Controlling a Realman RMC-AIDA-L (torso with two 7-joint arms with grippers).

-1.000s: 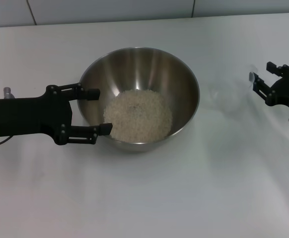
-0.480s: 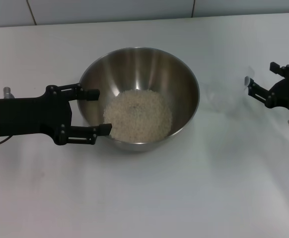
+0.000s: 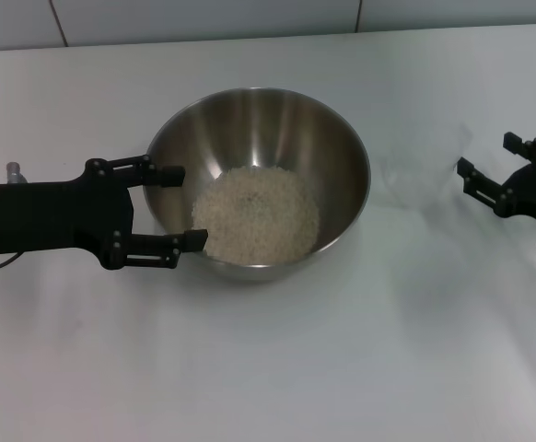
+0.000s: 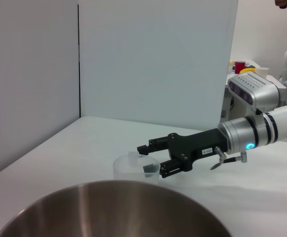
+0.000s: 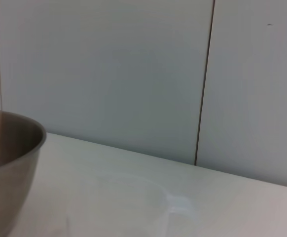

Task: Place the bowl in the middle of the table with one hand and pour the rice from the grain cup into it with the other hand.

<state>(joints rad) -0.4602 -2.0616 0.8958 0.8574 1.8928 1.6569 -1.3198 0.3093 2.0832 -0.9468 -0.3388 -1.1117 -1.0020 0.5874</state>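
White tabletop [image 3: 268,368] fills the scene, with a pale panelled wall behind it. Nearest the robot, the left gripper [image 3: 187,208] has its jaws spread open across the near-left rim of the bowl [image 3: 259,120], both fingertips reaching over the rim; whether they touch the metal I cannot tell. The bowl sits about mid-table, and the rice [image 3: 257,214] lies heaped in its bottom, just beyond those jaws. Farther right, the right gripper [image 3: 489,180] has its jaws open and empty, and the grain cup [image 3: 418,180] stands upright and looks empty just in front of their tips, apart from them. Pouring looks done. The step in hand appears to be retreating: each arm should back straight away from its object, without nudging bowl or cup.
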